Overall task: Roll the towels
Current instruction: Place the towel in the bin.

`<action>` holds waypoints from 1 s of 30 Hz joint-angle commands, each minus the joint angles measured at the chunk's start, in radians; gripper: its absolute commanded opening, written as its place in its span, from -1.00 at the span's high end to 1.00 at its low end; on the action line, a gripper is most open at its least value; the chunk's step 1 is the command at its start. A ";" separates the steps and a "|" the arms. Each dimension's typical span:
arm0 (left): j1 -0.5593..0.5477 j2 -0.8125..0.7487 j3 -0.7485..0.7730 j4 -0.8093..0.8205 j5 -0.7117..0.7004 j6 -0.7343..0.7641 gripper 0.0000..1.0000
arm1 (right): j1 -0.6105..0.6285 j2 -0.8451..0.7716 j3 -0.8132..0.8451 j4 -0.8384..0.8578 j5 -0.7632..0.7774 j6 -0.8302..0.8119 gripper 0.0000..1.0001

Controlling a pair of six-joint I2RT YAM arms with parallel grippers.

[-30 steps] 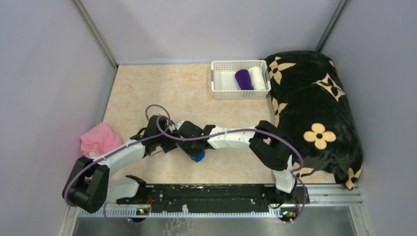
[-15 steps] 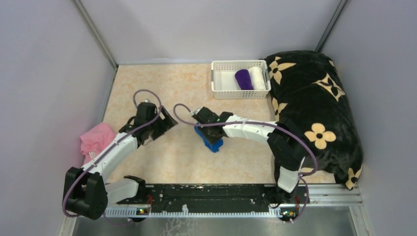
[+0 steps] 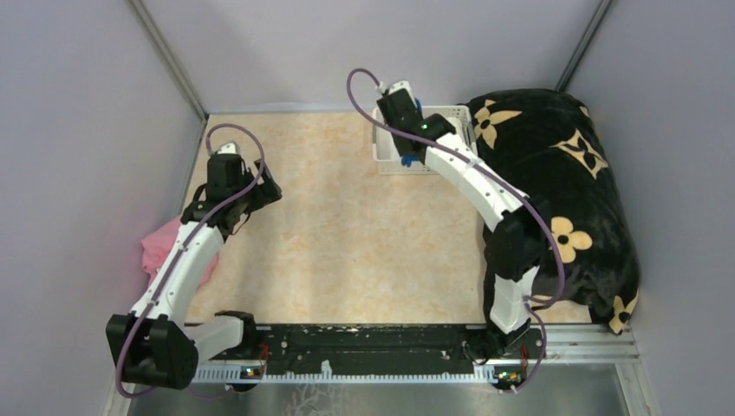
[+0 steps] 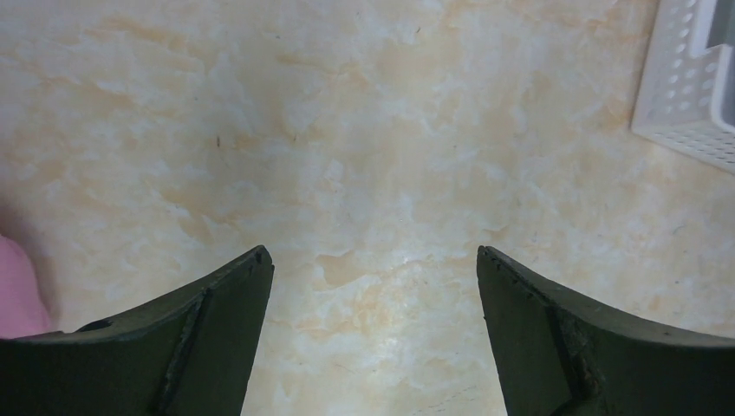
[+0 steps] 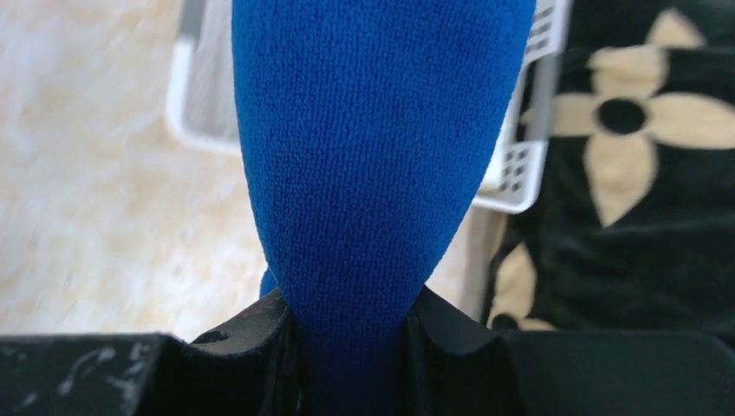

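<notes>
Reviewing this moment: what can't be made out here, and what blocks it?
- White basket contents: top view, right arm covers it; right wrist view, blue towel covers the middle of the frame.
- Blue towel's roll shape: top view shows only slivers beside the right tool.
- Pink cloth: partly under the left arm; cut by the edge in the left wrist view.
</notes>
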State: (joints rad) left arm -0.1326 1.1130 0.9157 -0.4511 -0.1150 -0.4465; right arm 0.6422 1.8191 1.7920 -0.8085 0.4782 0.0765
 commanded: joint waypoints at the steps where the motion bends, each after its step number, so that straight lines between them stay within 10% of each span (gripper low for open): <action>1: 0.009 0.022 0.026 -0.049 -0.046 0.125 -0.86 | -0.047 0.144 0.187 -0.018 0.225 -0.064 0.87; 9: 0.027 0.022 -0.015 -0.038 -0.008 0.124 -0.86 | -0.085 0.433 0.376 0.079 0.308 -0.142 0.86; 30: 0.044 0.052 -0.030 -0.038 0.056 0.112 -0.86 | -0.159 0.665 0.443 0.136 -0.260 0.032 0.81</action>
State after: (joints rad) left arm -0.0975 1.1584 0.8940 -0.4946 -0.0856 -0.3393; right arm 0.4988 2.4798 2.2242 -0.7170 0.3588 0.0296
